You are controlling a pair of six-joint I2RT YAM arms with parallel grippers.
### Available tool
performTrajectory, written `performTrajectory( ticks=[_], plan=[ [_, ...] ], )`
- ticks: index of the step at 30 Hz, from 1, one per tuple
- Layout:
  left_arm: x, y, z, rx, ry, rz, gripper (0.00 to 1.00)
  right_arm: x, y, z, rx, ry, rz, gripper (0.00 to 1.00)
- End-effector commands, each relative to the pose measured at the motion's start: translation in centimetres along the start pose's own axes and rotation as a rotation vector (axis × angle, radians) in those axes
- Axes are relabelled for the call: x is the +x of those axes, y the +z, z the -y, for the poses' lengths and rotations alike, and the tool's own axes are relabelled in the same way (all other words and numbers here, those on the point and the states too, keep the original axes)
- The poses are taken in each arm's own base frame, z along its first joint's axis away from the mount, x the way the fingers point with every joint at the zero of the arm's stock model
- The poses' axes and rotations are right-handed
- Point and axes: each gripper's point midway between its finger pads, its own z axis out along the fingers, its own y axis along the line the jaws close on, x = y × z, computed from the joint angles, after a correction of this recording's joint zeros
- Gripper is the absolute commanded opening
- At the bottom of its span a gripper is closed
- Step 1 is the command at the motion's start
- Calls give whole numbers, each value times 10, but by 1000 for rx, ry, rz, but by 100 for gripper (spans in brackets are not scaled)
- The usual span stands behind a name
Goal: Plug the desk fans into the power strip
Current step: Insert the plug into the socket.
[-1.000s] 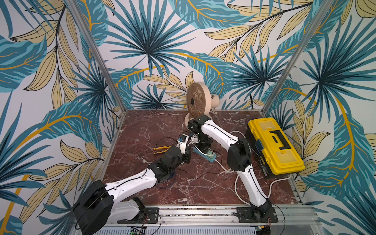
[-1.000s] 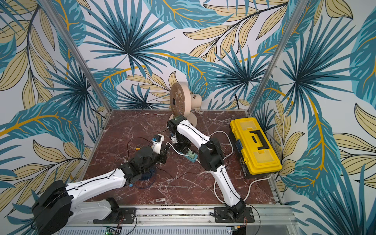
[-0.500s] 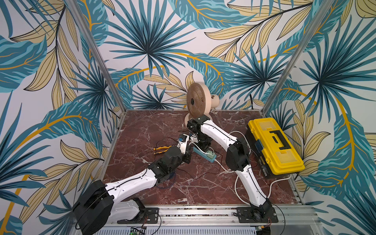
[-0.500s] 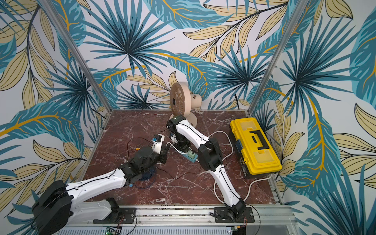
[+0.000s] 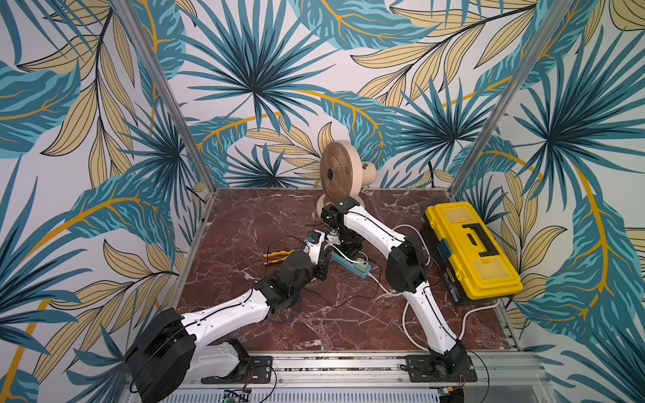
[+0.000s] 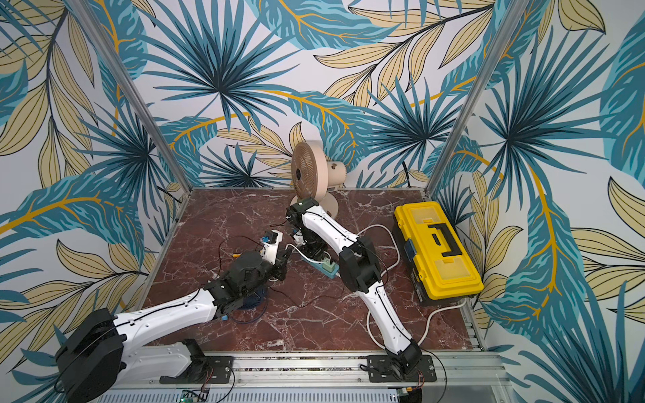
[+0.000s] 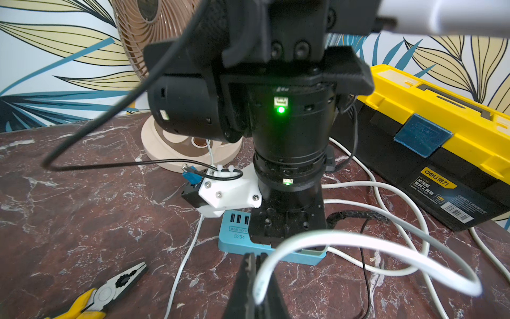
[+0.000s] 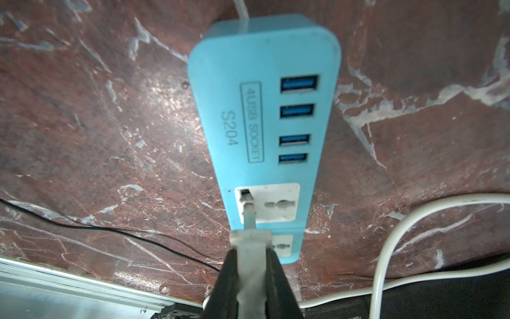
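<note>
My right pincer point(image 8: 251, 256) clamps the stiff plug point(image 8: 249, 238) by its body, prong at the probably light, skid-prone power strip point(image 8: 262, 55) before the desk fan point(image 5: 336, 174); my left pincer point(image 7: 255, 265) pinches the limp cord point(image 7: 358, 240).

Robot test cell, aluminium frame point(image 5: 167, 101), printed walls point(image 5: 265, 69)

Power strip point(image 7: 239, 237) mostly hidden behind right arm point(image 7: 287, 132); pliers point(image 7: 110, 291) handles cut off at edge. Plug point(image 8: 250, 239) blurred in the right hand point(image 8: 251, 256); I cannot tell second prong or seating.
</note>
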Motion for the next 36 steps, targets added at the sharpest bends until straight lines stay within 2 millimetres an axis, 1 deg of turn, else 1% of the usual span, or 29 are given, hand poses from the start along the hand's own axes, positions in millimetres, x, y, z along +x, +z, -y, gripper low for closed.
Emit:
performTrajectory(
  ticks=[1,5,10,17,21,24,27,32,36],
  plan=[
    [-4,1,2,12,5,20,0,-2,29,-13,-42,-44,-69,0],
    [-5,1,1,10,6,23,0,-8,28,-17,-63,-52,-40,0],
    [-6,0,2,10,7,26,0,-11,27,-23,-80,-70,-21,0],
    [-6,0,2,12,7,27,0,-15,23,-26,-93,-76,5,0],
    [-7,0,2,11,6,29,0,-15,16,-31,-105,-80,23,0],
    [-7,-1,2,14,7,30,0,-17,9,-38,-143,-82,51,0],
    [-7,-1,2,13,7,30,0,-18,6,-37,-137,-76,62,0],
    [-8,-1,3,16,6,32,0,-13,11,-35,-126,-58,18,0],
    [-8,-2,2,15,6,34,0,-5,10,-39,-142,-52,-13,0]
  ],
)
